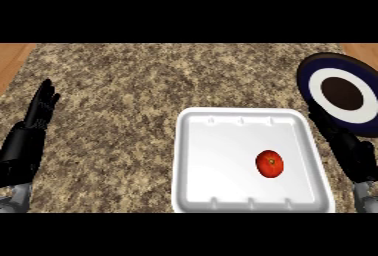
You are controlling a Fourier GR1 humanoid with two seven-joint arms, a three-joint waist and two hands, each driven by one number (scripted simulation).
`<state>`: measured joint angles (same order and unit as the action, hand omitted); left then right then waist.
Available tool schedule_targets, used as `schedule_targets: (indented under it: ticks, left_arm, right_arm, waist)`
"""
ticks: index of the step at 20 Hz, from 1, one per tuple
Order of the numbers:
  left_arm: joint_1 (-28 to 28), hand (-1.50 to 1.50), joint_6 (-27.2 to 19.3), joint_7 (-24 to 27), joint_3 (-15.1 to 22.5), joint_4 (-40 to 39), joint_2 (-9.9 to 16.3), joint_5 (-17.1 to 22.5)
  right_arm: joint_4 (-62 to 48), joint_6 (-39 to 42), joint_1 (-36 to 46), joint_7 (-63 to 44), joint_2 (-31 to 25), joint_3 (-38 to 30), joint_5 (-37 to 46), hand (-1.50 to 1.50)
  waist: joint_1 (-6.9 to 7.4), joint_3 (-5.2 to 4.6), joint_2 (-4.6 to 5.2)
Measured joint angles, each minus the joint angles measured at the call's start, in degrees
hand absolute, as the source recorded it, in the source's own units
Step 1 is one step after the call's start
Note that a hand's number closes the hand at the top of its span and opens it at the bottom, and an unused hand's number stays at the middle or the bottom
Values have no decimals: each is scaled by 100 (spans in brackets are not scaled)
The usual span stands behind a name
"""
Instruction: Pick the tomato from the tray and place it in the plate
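A red tomato (270, 163) lies in the right half of a white tray (214, 150) at the counter's front. A round plate (341, 93) with a dark blue rim, a white ring and a dark brown centre sits at the far right, behind the tray. My right hand (353, 152) rises along the right edge beside the tray, between the tomato and the plate, fingers straight and holding nothing. My left hand (40, 110) rests at the far left edge, fingers up and open, far from the tray.
The granite counter (118, 100) spreads to the left of and behind the tray. Strips of wooden floor (13, 57) show past the counter's left and right edges at the top corners.
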<state>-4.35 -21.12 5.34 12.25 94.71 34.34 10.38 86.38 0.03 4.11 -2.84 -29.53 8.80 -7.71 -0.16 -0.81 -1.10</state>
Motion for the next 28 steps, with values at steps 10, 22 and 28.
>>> schedule_targets:
  ticks: [10, 22, 28]
  left_arm:
    - [-563, 0, 942, 50, 698, 312, -160, 192]
    - [-919, 0, 1530, -34, 618, -175, -353, 429]
    - [-893, 0, 1664, -19, 491, -280, -389, 354]
  right_arm:
    - [-1159, 2350, 845, -1632, -473, 930, -595, -150]
    - [-2673, 4119, 3583, -1947, 118, 2017, 758, -150]
    - [-3592, 5006, 4377, -3058, 561, 1787, 243, -150]
  waist:
    - [455, 13, 274]
    - [275, 77, 175]
    - [164, 75, 137]
